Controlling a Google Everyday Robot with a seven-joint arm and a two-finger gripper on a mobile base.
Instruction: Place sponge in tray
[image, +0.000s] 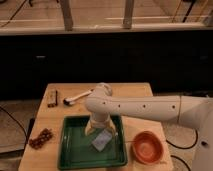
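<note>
The sponge (102, 140) sits low in the frame's centre, inside the tray (70, 152), tilted on a corner just below the gripper (100, 131). The claw is open and does not grip it. It looks light, soft and compressible, best pinched across its thin edges. An orange bowl (147, 147) lies to the right, a brown cluster (41, 138) at lower left.

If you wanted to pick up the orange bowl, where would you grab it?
Grab the bowl by its rim, coming straight down from above: it sits upright and open on the table, right of the tray. The gripper is over the tray by the sponge.
</note>
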